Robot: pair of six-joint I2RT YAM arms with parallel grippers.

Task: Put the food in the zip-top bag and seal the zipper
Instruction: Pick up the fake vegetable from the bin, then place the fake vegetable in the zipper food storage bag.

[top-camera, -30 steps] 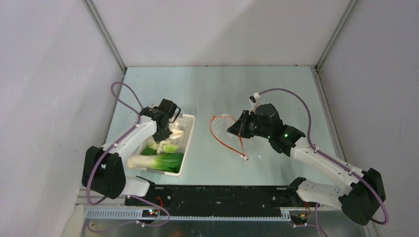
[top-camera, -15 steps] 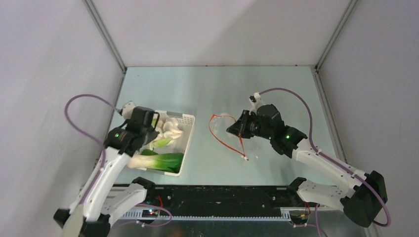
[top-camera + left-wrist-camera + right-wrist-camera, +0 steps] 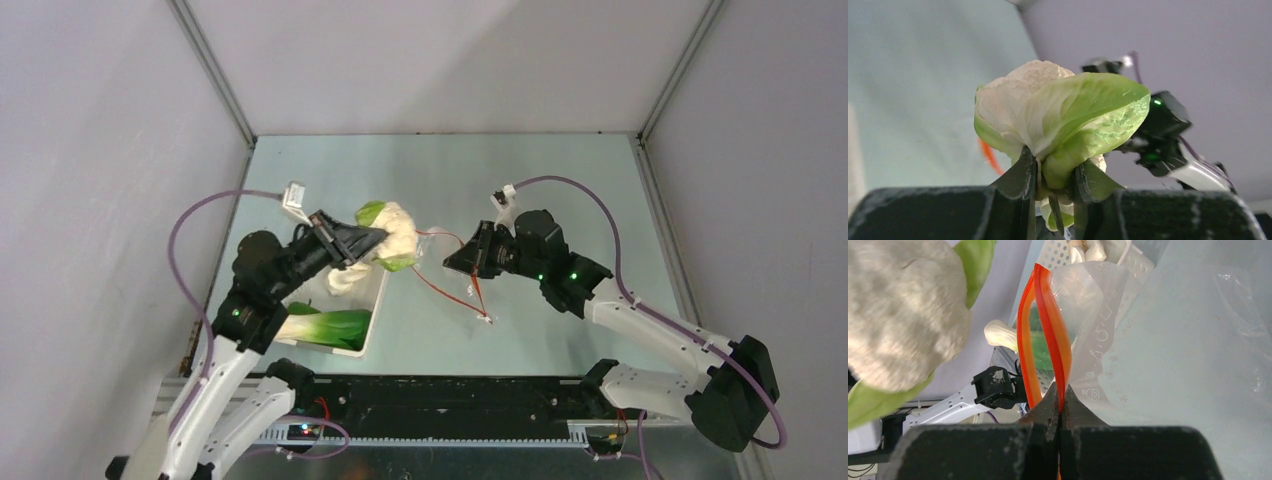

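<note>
left pincer (image 3: 1053, 172): closed on the leafy base of the cauliflower (image 3: 1020, 87); pale green leaves wrap the white head on both sides of the grip.
cauliflower position: held in the air, off the worktop (image 3: 450, 170). In the top view it sits past the basket's far right corner and just left of the bag's mouth, not touching the bag.
right pincer (image 3: 1060, 407): shut tight on the zipper (image 3: 1048, 315), pinching one red-orange strip of it.
zipper: its two strips stand parted above the grip, leaving a narrow gap. In the top view the strip runs down toward the near edge and ends in a small white tip lying on the worktop.
bag (image 3: 1173, 340): clear and crinkled, spread on the worktop beside the right pincer, mouth facing the cauliflower.
bok choy (image 3: 335, 327): lying in the near end of the basket (image 3: 372, 318).
basket: white, perforated, on the worktop left of the bag; pale pieces lie in its far end, too small to name.
</note>
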